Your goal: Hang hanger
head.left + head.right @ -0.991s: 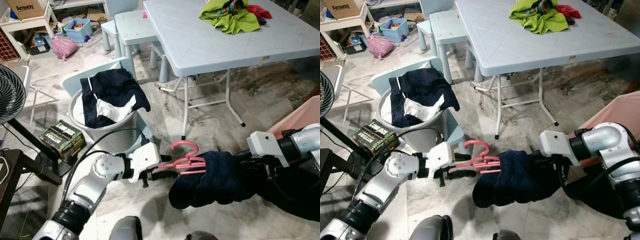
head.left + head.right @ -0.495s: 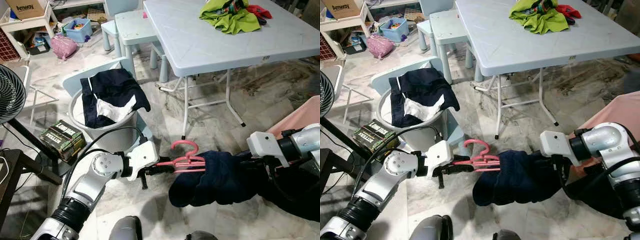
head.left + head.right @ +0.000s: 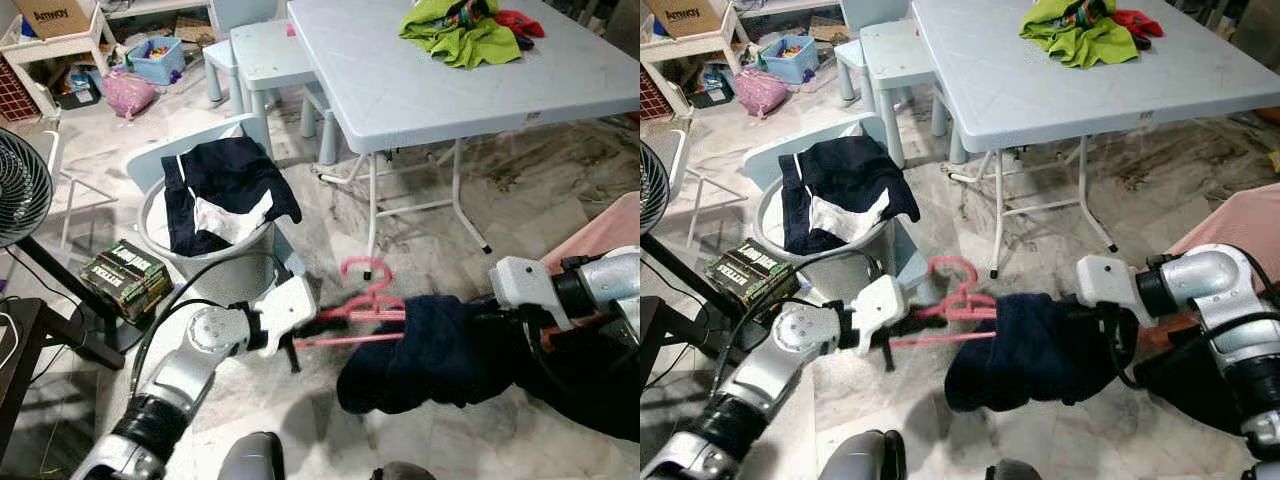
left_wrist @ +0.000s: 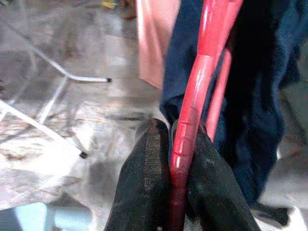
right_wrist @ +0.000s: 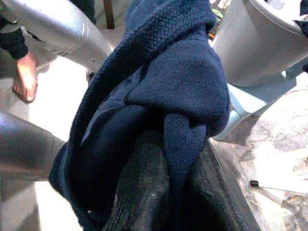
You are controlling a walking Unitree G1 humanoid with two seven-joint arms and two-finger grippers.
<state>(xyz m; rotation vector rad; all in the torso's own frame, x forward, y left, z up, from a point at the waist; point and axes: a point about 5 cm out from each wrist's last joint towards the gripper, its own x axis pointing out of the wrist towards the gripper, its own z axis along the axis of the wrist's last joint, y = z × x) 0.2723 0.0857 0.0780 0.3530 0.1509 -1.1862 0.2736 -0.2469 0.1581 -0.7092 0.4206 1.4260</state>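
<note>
Left pincer [image 4: 173, 192] on blurred pink hanger [image 3: 365, 305]

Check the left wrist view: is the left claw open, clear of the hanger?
No, the left claw is shut on the pink hanger, both black fingers pressing its bar.

Pink hanger [image 3: 365, 305] motion-blurred, right end buried in navy garment [image 3: 430, 355]; right pincer hidden by garment.

Pink hanger [image 3: 365, 312]; navy knit garment [image 3: 425, 355]; black hand fingers [image 4: 144, 187]; pale blue bench [image 3: 420, 90]; lime-green cloth [image 3: 455, 35]; grey-veined marble floor [image 3: 520, 200].
</note>
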